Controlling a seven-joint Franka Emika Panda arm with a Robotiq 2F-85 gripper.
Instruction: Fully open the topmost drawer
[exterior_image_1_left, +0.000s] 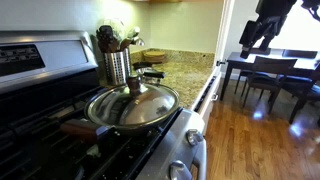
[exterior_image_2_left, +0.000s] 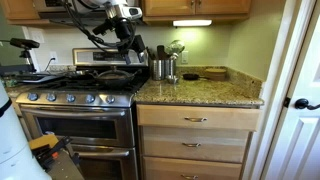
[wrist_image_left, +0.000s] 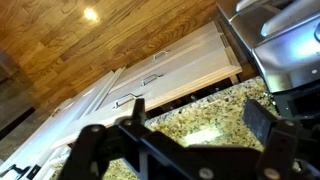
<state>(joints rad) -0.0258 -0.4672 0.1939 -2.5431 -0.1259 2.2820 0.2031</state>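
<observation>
Gripper (exterior_image_1_left: 256, 36) in an exterior view: you're hanging high above the counter (exterior_image_1_left: 185, 72), well apart from it. Pan (exterior_image_1_left: 133, 105) sits on the stove (exterior_image_1_left: 30, 125) beside the counter. In an exterior view, the drawer (exterior_image_2_left: 197, 118) lies right under the counter, slightly open, handle free. Your arm is up over the counter's stove-side end. Wrist view now: fingers (wrist_image_left: 88, 150) spread wide with nothing between them, counter below, cabinet fronts (wrist_image_left: 185, 68) past the counter's edge.
</observation>
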